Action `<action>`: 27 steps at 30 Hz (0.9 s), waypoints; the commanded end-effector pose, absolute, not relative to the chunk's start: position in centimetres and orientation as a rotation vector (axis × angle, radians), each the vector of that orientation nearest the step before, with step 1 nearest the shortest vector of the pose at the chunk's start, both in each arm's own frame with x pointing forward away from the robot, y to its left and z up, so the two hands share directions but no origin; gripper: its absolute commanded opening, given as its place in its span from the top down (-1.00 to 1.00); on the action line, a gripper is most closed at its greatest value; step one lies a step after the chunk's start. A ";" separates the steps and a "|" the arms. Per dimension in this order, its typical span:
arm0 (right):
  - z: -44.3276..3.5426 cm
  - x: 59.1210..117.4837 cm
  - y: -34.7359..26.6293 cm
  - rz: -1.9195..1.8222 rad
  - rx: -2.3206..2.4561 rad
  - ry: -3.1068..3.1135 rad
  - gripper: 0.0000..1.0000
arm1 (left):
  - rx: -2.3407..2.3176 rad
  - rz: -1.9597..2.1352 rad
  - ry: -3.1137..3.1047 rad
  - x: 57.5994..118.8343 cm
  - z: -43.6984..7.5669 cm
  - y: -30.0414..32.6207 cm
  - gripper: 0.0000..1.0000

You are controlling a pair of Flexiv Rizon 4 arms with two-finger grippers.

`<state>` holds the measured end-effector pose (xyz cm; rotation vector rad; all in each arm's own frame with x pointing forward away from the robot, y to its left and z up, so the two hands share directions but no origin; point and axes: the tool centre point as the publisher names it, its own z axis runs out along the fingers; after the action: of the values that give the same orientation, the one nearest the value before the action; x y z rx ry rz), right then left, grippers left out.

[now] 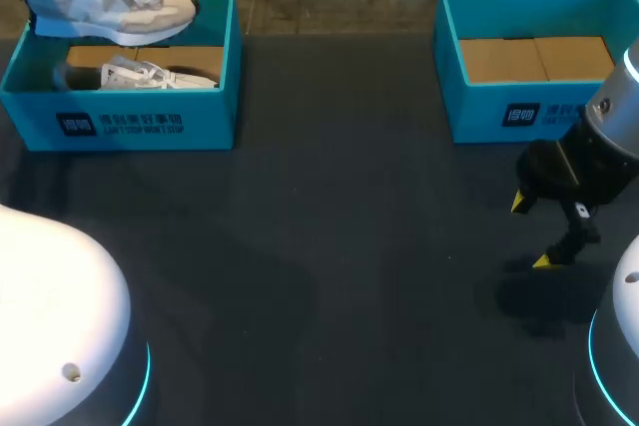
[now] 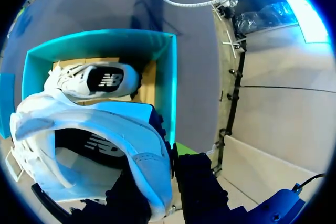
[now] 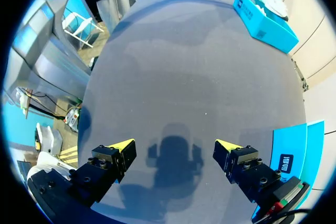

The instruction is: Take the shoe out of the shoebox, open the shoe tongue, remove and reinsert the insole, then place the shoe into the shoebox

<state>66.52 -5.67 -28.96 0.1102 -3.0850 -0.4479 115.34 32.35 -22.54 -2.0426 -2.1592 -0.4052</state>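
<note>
A white and light-blue shoe point(image 1: 120, 2) hangs above the left teal shoebox point(image 1: 200, 122), toe toward the table's middle. My left gripper point(image 1: 38, 5) is at its heel. In the left wrist view the left gripper point(image 2: 165, 192) is shut on the heel collar of that shoe point(image 2: 105, 140), one dark finger on each side. Below it, a second white shoe point(image 2: 94, 80) stands upright on the cardboard bottom of the shoebox point(image 2: 170, 82); it also shows from above as the second shoe point(image 1: 150, 75). My right gripper point(image 1: 534, 233) stands open over the bare table at the right, nothing between its fingers.
A second teal box point(image 1: 479, 112) with a cardboard bottom stands at the back right, just behind my right gripper point(image 3: 174, 148). The dark table mat point(image 1: 329, 246) stretches between the two boxes. The left shoebox point(image 3: 265, 22) shows far ahead in the right wrist view.
</note>
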 end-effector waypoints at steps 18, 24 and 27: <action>-29.0 66.5 -5.7 -0.446 0.110 -3.087 -1.00 | -1.986 -0.414 -2.203 119.7 -24.3 31.3 1.00; -29.0 66.5 -5.7 -0.446 0.110 -3.087 -1.00 | -1.977 -0.419 -2.198 120.0 -25.6 31.3 1.00; -29.0 66.5 -5.7 -0.446 0.110 -3.087 -1.00 | -1.974 -0.419 -2.201 120.2 -26.4 31.4 1.00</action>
<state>66.52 -5.67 -28.96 0.1102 -3.0850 -0.4479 119.39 31.17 -25.65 -1.9818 -2.1977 -0.4180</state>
